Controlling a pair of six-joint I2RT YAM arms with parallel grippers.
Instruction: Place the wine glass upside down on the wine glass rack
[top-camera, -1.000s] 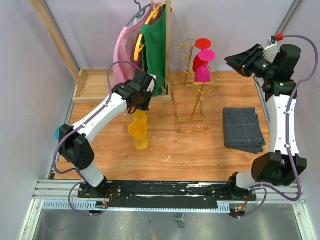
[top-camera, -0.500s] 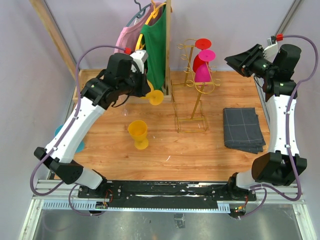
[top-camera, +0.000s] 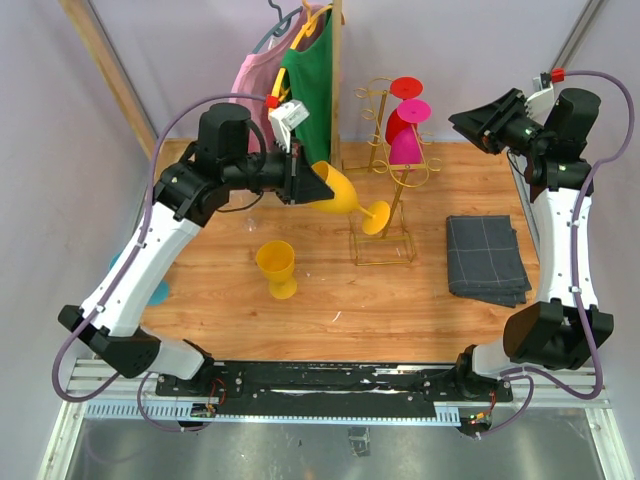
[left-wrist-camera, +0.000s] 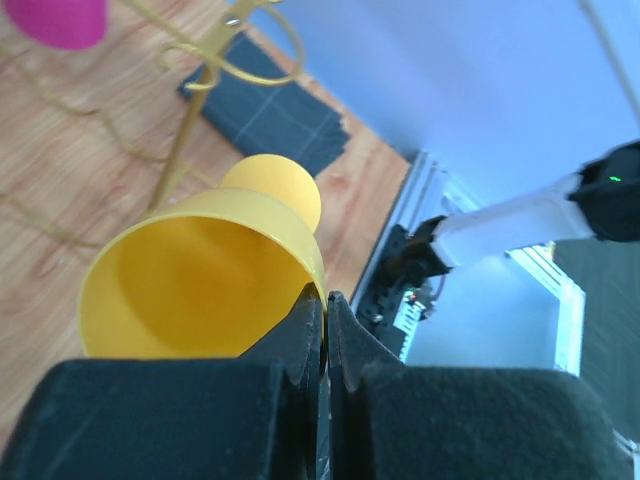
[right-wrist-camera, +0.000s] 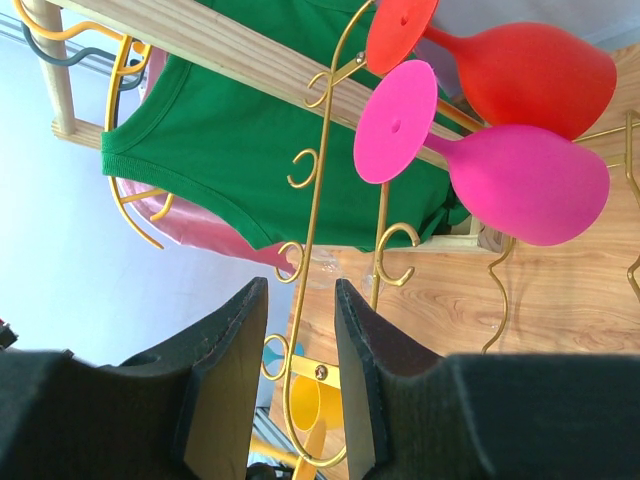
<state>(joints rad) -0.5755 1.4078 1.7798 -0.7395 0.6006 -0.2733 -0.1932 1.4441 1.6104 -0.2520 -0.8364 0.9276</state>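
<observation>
The yellow, plastic-looking wine glass (left-wrist-camera: 200, 270) is pinched at the rim of its bowl by the left gripper (left-wrist-camera: 325, 310). The jaws are closed on the thin bowl wall, one finger inside and one outside. In the top view the glass (top-camera: 338, 192) is carried clear of the wooden table (top-camera: 320, 300), lying nearly level. Its foot points toward 4 o'clock, just beside the post of the tall gold wire wine glass rack (top-camera: 398, 200); contact cannot be confirmed.

The glass is judged light and stiff, with a smooth wall that may slip or pivot in a rim pinch. A hold nearer the stem would give firmer control while it is inverted.

A pink glass (right-wrist-camera: 525, 180) and a red glass (right-wrist-camera: 540, 70) are hung on the rack at 2 o'clock. The right gripper (right-wrist-camera: 300, 295) is held partly open and empty at 2 o'clock.
</observation>
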